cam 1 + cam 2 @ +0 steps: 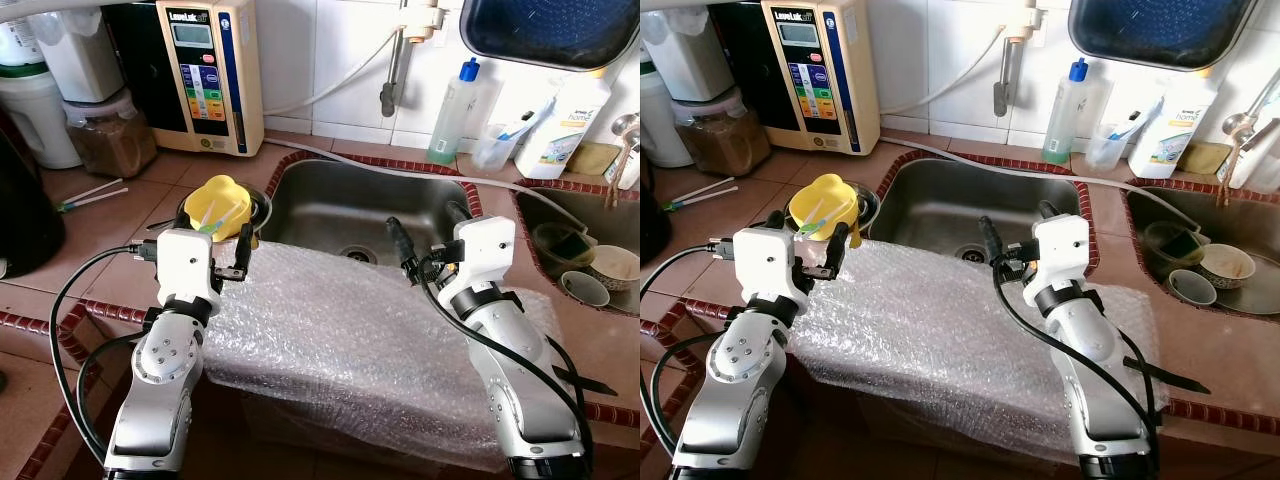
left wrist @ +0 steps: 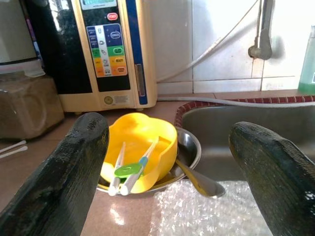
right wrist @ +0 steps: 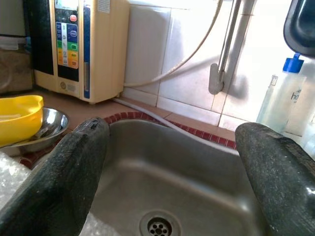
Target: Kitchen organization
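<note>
With both the left hand (image 1: 214, 262) and right hand (image 1: 428, 240) spread apart and empty, a careless left reach could tip the yellow cup (image 1: 219, 206) out of its steel bowl (image 2: 189, 146) into the sink (image 1: 350, 205).

sink (image 1: 330, 205): brushed steel; cup (image 2: 142, 147): glossy yellow plastic; wrap (image 1: 340, 330): bubbled film

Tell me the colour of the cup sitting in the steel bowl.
Yellow. The cup rests in the steel bowl, clearest in the left wrist view.
</note>
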`<state>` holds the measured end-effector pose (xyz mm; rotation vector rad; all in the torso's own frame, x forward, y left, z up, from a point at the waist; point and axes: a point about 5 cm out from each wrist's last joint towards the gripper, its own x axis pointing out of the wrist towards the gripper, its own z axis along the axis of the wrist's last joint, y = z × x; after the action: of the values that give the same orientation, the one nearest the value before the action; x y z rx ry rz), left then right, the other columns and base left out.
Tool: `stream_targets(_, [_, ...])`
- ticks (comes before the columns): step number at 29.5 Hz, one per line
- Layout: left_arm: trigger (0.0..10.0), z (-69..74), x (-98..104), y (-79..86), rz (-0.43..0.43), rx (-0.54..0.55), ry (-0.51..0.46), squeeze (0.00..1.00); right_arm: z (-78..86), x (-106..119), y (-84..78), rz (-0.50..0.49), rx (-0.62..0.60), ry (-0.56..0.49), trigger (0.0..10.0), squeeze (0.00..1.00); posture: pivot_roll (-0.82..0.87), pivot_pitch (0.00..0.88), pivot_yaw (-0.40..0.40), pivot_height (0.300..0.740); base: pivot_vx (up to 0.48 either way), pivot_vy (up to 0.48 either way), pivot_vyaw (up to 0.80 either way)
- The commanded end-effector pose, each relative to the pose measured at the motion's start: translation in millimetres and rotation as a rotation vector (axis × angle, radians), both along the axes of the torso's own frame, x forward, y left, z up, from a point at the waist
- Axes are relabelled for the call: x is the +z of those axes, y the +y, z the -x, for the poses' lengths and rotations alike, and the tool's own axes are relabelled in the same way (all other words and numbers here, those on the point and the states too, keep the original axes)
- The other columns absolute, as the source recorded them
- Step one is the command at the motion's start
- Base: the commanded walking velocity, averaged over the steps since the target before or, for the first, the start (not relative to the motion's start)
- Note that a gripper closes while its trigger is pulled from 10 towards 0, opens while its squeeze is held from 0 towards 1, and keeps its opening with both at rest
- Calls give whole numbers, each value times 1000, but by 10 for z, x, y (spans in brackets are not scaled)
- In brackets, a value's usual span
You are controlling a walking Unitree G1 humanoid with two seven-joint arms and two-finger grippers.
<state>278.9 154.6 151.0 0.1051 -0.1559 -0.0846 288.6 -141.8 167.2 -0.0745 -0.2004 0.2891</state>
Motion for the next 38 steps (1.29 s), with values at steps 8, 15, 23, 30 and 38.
stream_targets(8, [10000,-2,17,-23,0,-18,-10,0,-16,-16,-22,3,-17,4,10000,0,8,0,2,740,276,0,0])
stream_targets(15, [10000,-8,13,-20,0,-21,-9,0,-20,-22,-19,3,-17,4,10000,0,9,0,1,740,306,0,0])
stream_targets(23, [10000,-7,37,-28,11,-25,-29,0,-22,-32,-28,5,-18,6,10000,0,8,0,3,740,180,0,0])
stream_targets(30, [10000,2,15,-39,21,-27,-12,0,-7,-52,-34,6,-18,13,10000,0,7,0,4,740,0,0,0])
stream_targets(38, [10000,19,-77,-12,-6,-22,14,0,-1,-80,2,7,1,28,10000,0,17,0,-2,740,0,0,0])
